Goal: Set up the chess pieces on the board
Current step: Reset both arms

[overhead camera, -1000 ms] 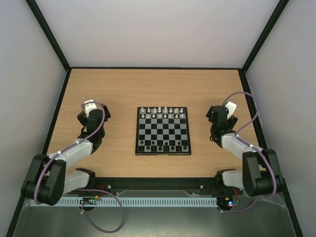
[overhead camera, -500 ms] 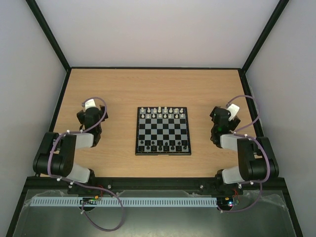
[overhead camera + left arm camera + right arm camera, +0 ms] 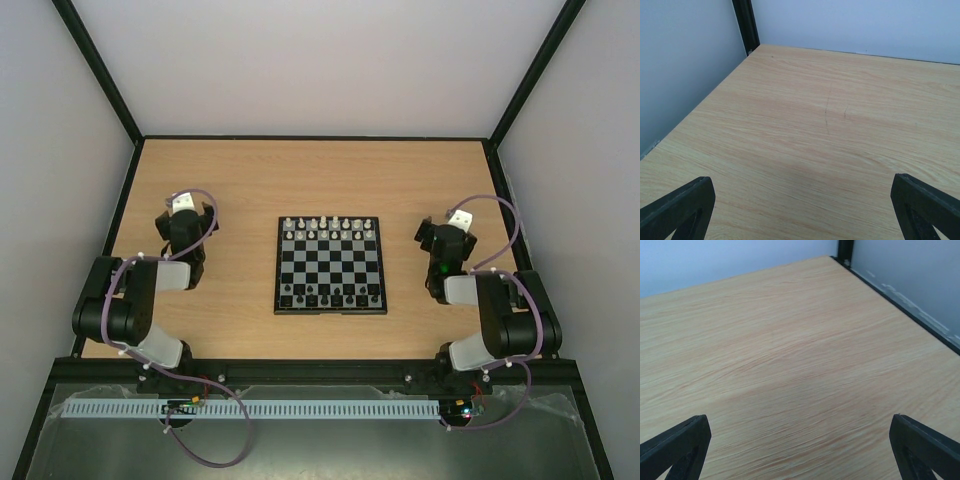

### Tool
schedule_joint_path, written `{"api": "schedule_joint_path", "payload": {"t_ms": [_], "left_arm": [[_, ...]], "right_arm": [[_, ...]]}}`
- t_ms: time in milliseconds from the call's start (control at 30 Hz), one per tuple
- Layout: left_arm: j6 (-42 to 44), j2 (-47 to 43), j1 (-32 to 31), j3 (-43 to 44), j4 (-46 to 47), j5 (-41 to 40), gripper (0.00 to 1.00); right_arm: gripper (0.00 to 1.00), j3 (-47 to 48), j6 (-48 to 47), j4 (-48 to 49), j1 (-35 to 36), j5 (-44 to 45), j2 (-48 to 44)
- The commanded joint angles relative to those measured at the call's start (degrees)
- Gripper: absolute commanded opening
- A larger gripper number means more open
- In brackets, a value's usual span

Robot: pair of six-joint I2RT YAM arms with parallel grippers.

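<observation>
The board (image 3: 330,266) lies mid-table in the top view, black and light-grey checks. White chess pieces (image 3: 329,228) fill its two far rows, and black chess pieces (image 3: 330,293) stand along its near rows. My left gripper (image 3: 184,222) sits folded back to the left of the board, well apart from it. My right gripper (image 3: 447,238) sits to the board's right, also apart. Both wrist views show only bare wood between wide-spread black fingertips (image 3: 682,205) (image 3: 922,445); the left gripper (image 3: 802,212) and the right gripper (image 3: 800,450) are open and hold nothing.
A black frame (image 3: 310,138) edges the wooden table, with pale walls behind and at both sides. The left wall and a black corner post (image 3: 746,25) stand close to the left gripper. The right wall's black base rail (image 3: 910,312) runs near the right gripper.
Both arms' elbows have swung forward, away from the near edge. The grippers stay beside the board, open. The board and pieces have not moved.
</observation>
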Motion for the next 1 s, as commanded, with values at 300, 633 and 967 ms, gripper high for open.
{"api": "schedule_joint_path", "payload": {"t_ms": [300, 633, 967], "left_arm": [[-0.19, -1.77, -0.53, -4.35, 9.54, -2.59, 1.0], [-0.22, -1.86, -0.45, -4.37, 9.63, -2.6, 1.0], [-1.0, -2.46, -1.34, -6.08, 12.36, -5.85, 1.0]], "right_arm": [[0.99, -6.22, -1.89, 13.96, 0.53, -1.93, -0.31], [0.99, -8.92, -5.73, 22.97, 0.85, -8.32, 3.07], [0.99, -8.56, -5.28, 20.68, 0.44, -9.03, 2.63]]}}
